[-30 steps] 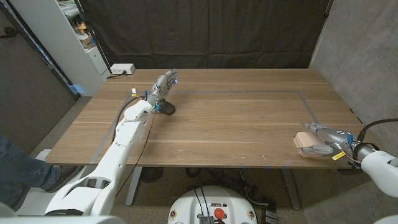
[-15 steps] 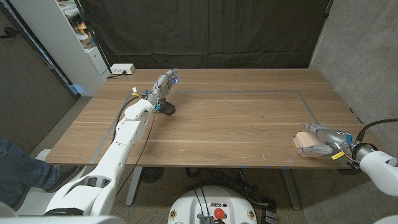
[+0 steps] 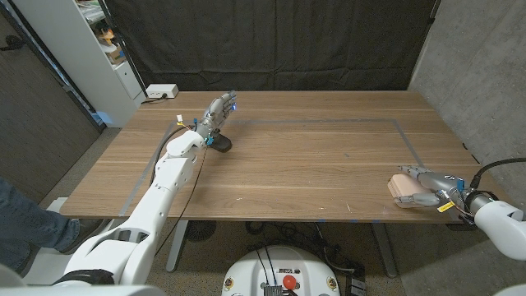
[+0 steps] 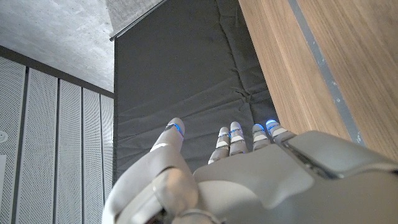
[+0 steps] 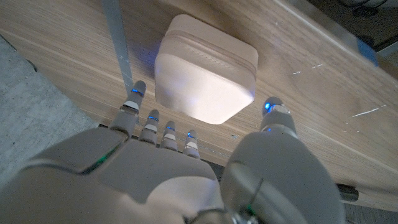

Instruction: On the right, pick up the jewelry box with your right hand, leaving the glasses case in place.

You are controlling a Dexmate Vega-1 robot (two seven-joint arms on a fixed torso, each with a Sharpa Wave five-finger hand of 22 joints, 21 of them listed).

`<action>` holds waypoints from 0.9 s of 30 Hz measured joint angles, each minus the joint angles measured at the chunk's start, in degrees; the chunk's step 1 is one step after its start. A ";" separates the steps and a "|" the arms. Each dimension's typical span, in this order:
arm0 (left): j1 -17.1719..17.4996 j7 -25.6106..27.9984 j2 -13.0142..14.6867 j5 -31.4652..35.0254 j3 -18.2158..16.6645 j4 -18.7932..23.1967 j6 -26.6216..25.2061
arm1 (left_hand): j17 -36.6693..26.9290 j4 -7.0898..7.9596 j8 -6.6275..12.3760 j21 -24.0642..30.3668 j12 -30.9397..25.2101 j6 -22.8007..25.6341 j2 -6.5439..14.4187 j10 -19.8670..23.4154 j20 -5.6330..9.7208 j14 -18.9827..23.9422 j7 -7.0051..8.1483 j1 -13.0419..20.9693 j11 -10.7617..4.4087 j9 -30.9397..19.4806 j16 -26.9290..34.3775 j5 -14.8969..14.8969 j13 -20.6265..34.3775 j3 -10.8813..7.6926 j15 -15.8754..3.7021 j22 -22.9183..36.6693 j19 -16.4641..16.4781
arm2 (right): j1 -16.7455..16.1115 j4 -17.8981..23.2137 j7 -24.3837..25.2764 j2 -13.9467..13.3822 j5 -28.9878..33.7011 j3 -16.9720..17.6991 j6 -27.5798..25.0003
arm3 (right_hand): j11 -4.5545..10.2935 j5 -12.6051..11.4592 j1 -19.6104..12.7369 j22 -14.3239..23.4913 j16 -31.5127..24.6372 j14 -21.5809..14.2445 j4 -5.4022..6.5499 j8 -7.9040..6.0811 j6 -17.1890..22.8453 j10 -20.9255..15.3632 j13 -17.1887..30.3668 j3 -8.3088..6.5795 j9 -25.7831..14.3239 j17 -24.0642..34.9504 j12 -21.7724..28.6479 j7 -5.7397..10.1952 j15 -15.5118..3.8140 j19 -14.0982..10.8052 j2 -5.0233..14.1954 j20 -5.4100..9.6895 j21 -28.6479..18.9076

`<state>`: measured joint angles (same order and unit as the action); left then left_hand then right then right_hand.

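A wooden desk point(image 3: 296, 156) stretches wide under a dark curtain point(image 3: 271, 41), with grey tape lines marking a large rectangle on its top. At the near right corner sits the jewelry box point(image 3: 404, 188), a small pale pink case with rounded corners, lying on the desk just beside the near edge. The right hand point(image 3: 429, 187) reaches in from the right at the box's level, fingers spread wide on either side of it; from the wrist camera the fingers point(image 5: 163, 127) hover along one side of the box point(image 5: 207, 76) and the thumb along the other, and I cannot tell whether they touch it. The box is not lifted. Far across the desk, toward the far left, the left hand point(image 3: 219, 109) points forward with its fingers straight and a little apart, holding nothing. A small dark part of my own wrist sticks out just near of that hand. A white shelf unit point(image 3: 78, 49) stands at the far left.
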<state>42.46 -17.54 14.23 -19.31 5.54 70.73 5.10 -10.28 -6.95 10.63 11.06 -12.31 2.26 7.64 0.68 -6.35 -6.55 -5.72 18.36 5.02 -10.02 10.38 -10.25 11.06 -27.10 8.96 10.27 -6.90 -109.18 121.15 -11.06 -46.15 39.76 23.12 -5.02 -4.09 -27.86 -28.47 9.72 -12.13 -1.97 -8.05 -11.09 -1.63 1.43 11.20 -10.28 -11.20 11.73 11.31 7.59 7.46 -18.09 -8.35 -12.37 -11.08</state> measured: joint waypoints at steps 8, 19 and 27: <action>-1.05 -0.32 -0.25 0.22 0.20 -1.54 0.00 | 0.01 0.00 0.00 0.00 0.00 0.00 0.00 0.00 0.00 0.00 0.00 0.00 0.00 0.00 0.00 0.00 0.00 0.00 0.00 0.00 0.00 | 0.00 -0.59 0.47 -0.87 -0.26 -0.83 -1.28 | 0.00 0.00 -0.71 0.00 0.00 0.01 0.00 -0.13 0.35 0.00 0.00 0.00 0.00 0.00 0.00 0.34 0.00 -0.41 -0.07 0.00 0.00; -1.25 -0.54 -0.30 0.38 0.21 -1.83 -0.14 | 0.01 0.24 0.00 0.00 0.00 0.00 0.00 0.00 0.01 0.00 0.00 0.00 0.00 0.00 0.00 0.00 0.00 -0.24 0.00 -0.01 0.00 | 0.82 -2.69 2.62 -2.45 -0.81 -2.06 -0.90 | 0.76 -1.16 -9.70 0.14 -3.60 -8.99 -0.56 -2.22 9.57 -7.28 0.15 -0.55 0.02 0.32 1.79 1.13 -2.29 -18.63 1.97 2.09 -4.20; -1.13 -0.58 -0.28 0.37 -0.18 -1.82 -0.16 | 0.01 0.24 0.00 0.00 0.00 0.00 0.00 0.00 0.01 0.00 0.00 0.00 0.00 0.00 0.00 0.00 0.00 -0.24 0.00 -0.01 0.00 | 1.33 -3.79 5.02 -3.19 -1.82 -2.65 0.88 | 1.45 -1.14 -12.42 0.14 -5.16 -10.35 -0.66 -2.90 14.68 -13.35 0.13 -1.15 -0.14 0.96 3.10 0.89 -0.93 -24.08 2.22 4.60 -4.21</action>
<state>41.33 -18.12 13.94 -18.95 5.36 68.91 4.94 -10.27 -6.71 10.62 11.06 -12.31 2.26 7.64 0.68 -6.35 -6.55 -5.72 18.36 5.02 -10.02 10.38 -10.25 11.06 -27.34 8.96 10.26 -6.90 -107.85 117.36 -6.04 -49.34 37.95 20.47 -4.13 -2.64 -29.00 -40.88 9.86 -17.29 -12.32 -8.71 -13.99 13.04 -11.92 11.33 -11.43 -11.34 12.68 14.41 8.49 6.53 -42.16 -6.13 -7.77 -15.30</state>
